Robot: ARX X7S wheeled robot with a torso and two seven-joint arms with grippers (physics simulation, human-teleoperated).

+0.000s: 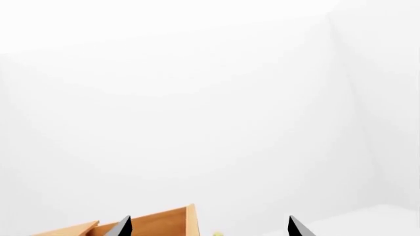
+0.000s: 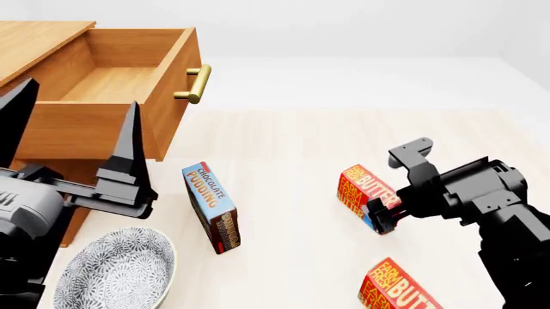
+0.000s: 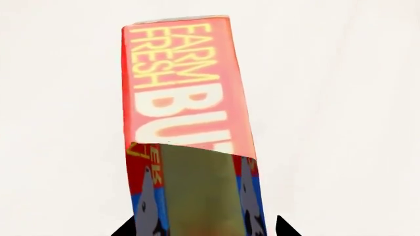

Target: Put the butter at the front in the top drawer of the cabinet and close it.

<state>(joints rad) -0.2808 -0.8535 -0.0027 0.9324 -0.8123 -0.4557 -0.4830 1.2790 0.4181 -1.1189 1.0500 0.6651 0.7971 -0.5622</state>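
The cabinet [image 2: 38, 32] stands at the left with its top drawer [image 2: 112, 125] pulled out and empty; the drawer corner [image 1: 164, 221] also shows in the left wrist view. Two red butter boxes stand on the pale surface. One butter [image 2: 359, 187] [image 3: 180, 88] sits between the fingers of my right gripper [image 2: 384, 220] [image 3: 204, 228]; its jaws straddle the box end, with a thin gap on one side. The other butter [image 2: 397, 288] is nearer to me. My left gripper [image 2: 82, 93] [image 1: 210, 227] hangs open and empty beside the drawer.
A blue-and-brown chocolate pudding box [image 2: 211, 207] stands between the cabinet and the butter boxes. A patterned grey plate [image 2: 116, 273] lies at the lower left below my left gripper. The brass handle [image 2: 198, 84] sticks out from the drawer front.
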